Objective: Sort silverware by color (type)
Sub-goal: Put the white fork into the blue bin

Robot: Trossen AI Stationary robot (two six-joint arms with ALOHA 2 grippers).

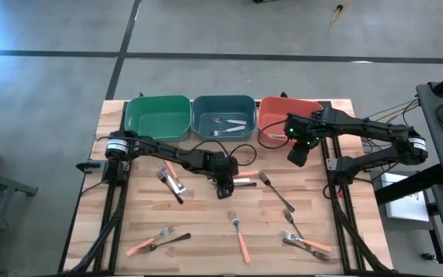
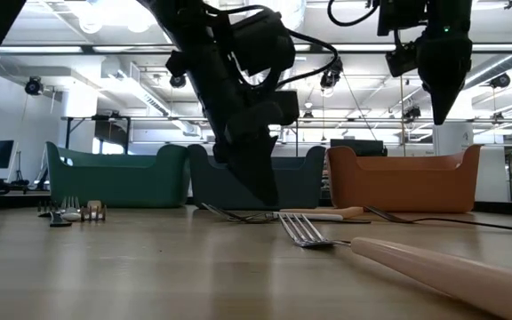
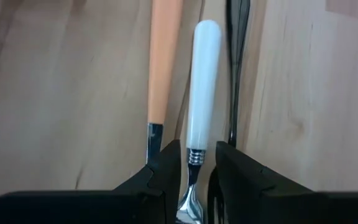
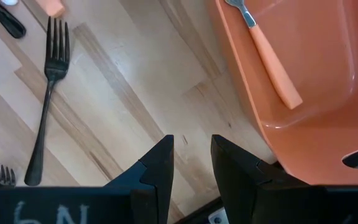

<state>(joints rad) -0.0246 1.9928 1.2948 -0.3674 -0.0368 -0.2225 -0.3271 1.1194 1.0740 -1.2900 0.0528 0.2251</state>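
My left gripper [image 1: 225,185] is down at the table's middle, part open around a white-handled utensil [image 3: 202,87]. That utensil lies beside an orange-handled one [image 3: 163,62] and a black one [image 3: 238,62]. My right gripper [image 1: 298,150] hangs open and empty above the table, by the orange bin's [image 1: 283,119] near edge. An orange-handled fork [image 4: 266,50] lies in that bin. Silver utensils [image 1: 229,123] lie in the blue bin [image 1: 223,108]. The green bin [image 1: 157,117] stands to its left. Other forks lie scattered on the table. My left gripper has the white-handled utensil's metal neck [image 3: 193,163], just below the handle, between its two fingers. The fingers come from above, pointing down, and lie across the utensil. The utensil lies flat on the table, its handle toward the table's right edge.
A black fork [image 1: 275,192] lies right of my left gripper and also shows in the right wrist view [image 4: 45,106]. An orange-handled fork [image 1: 241,238] lies near the front edge. Clusters of utensils lie at the front right [image 1: 302,242], front left [image 1: 160,240] and left middle [image 1: 171,181].
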